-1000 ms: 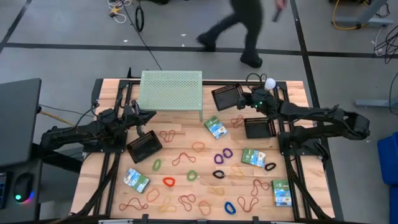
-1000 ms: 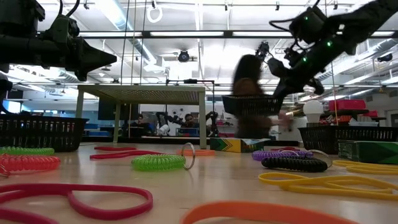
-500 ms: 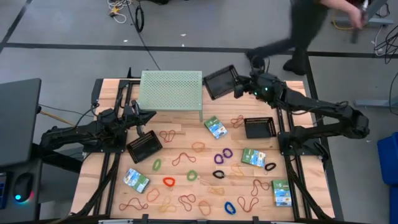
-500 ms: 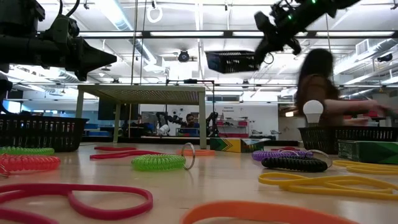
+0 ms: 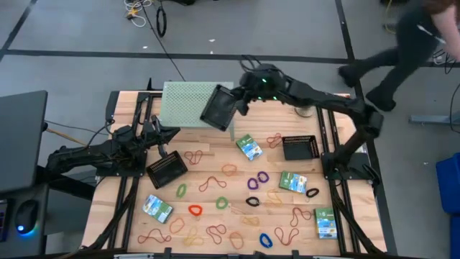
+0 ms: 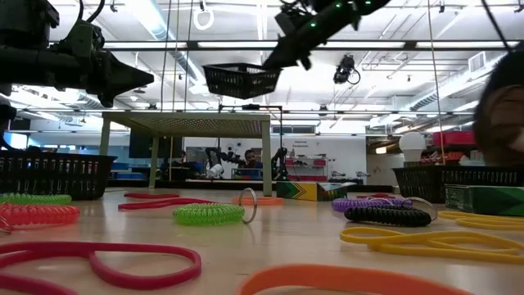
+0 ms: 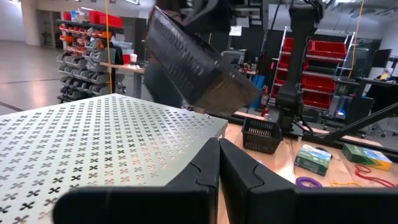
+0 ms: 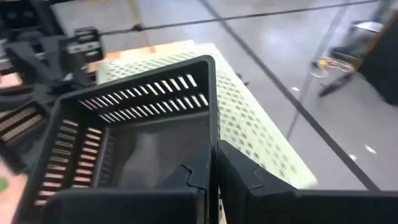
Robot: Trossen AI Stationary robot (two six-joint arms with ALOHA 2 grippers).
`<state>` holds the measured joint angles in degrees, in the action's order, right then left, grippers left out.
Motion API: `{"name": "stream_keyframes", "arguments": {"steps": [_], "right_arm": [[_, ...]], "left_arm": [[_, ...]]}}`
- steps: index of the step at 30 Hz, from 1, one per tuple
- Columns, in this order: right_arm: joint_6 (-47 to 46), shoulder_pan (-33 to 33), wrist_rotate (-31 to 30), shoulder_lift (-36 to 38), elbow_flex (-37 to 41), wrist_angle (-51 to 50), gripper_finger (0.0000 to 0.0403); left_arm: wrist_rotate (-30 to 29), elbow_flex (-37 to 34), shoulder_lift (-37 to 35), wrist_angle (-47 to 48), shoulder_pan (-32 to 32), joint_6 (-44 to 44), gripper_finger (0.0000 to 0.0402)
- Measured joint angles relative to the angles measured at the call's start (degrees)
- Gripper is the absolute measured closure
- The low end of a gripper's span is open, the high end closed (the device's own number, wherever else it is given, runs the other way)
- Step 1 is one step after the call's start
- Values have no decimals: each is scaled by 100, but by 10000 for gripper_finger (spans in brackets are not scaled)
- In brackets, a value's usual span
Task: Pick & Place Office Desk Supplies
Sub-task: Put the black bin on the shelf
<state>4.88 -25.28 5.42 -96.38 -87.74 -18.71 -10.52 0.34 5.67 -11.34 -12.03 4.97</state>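
A person walking past the table is blurry and cut off by the top edge, and the mesh tray hides the shelf's corner.

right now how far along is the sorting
Barely begun. Nothing looks put away: the bands and packets lie scattered on the table, and the two trays on it, and, look empty. In hand: the right gripper holds a third tray above the shelf. The left gripper waits, shut. All the picking remains.
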Motion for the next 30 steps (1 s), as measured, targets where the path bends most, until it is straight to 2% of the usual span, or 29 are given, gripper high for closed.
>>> {"name": "stream_keyframes", "arguments": {"steps": [7,14,20,27,30], "right_arm": [[706,-313,1219,-856,-1372,-1188,378],[1166,-570,1736,-1330,-1572,-1129,378],[1213,-694,1665,-1423,-1572,-991,368],[1308,-602,1338,-1423,-1572,-828,297],[1321,-519,907,-1422,-1572,-804,266]], "left_arm": [[2,0,0,7,0,0,392],[2,1,0,20,0,17,392],[4,2,0,49,0,279,392],[4,0,0,77,0,312,392],[38,1,0,75,7,465,392]]}}
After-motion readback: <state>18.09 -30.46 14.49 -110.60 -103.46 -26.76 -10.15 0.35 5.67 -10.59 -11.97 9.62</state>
